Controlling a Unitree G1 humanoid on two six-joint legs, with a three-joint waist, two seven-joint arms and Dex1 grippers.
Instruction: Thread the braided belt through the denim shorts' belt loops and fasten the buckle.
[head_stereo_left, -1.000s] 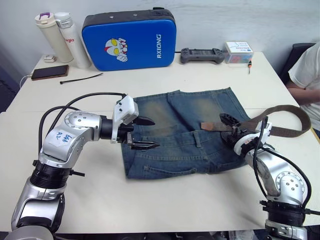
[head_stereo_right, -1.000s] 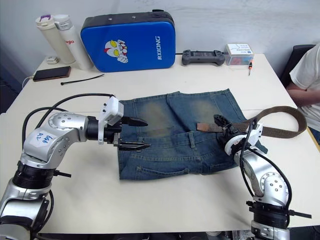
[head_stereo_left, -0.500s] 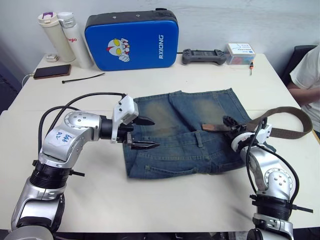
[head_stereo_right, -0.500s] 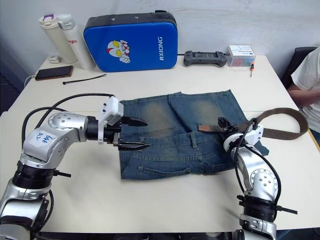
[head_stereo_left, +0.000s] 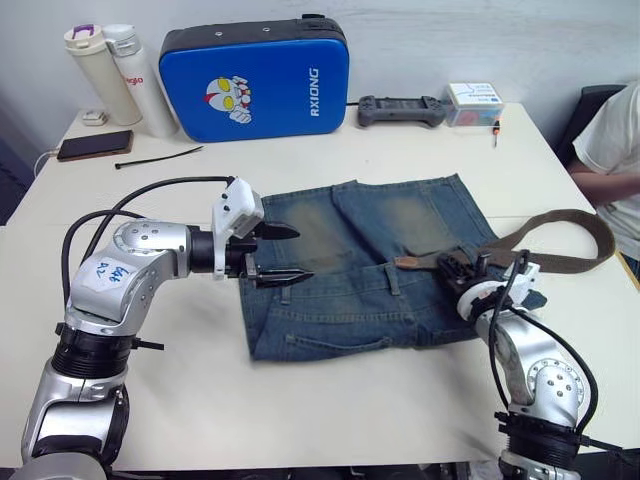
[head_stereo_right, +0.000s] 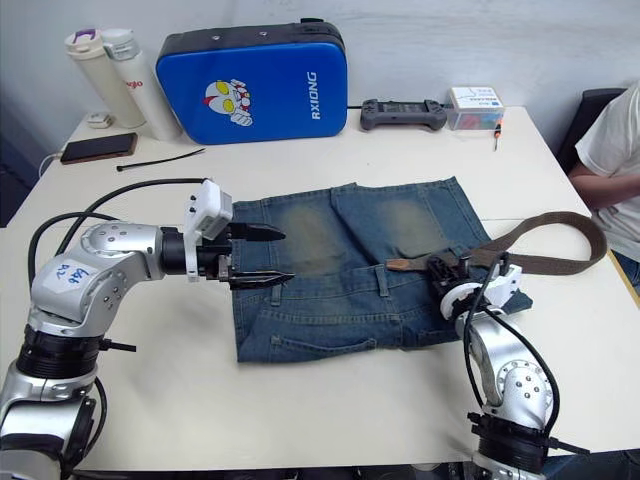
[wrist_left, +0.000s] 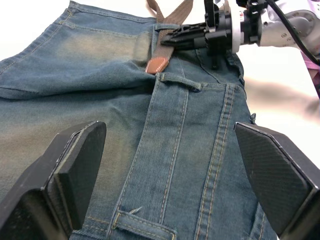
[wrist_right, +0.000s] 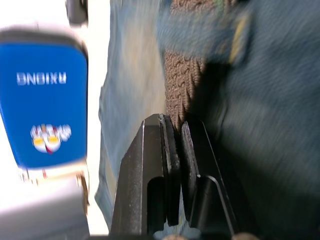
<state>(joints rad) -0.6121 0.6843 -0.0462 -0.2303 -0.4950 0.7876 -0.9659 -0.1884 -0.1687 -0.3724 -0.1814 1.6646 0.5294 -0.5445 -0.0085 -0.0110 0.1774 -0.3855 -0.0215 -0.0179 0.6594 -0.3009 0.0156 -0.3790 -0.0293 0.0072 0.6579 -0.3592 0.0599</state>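
The denim shorts lie flat mid-table, waistband toward me. A belt loop sits on the waistband just beyond the braided belt's tan tip. The braided belt curves from that tip across the shorts' right side and loops out over the table. My right gripper is shut on the belt just behind the tan tip, and the woven strap runs out from its fingertips. My left gripper hovers open over the shorts' left part, holding nothing. The buckle is out of view.
A blue case, two bottles, a phone and a black cable tie stand along the back left. A game controller and small box are back right. A person sits at the right edge.
My right gripper's fingers have closed from wide open onto the belt near its tan tip. The left gripper stays open but has moved a little; the camera has shifted slightly.
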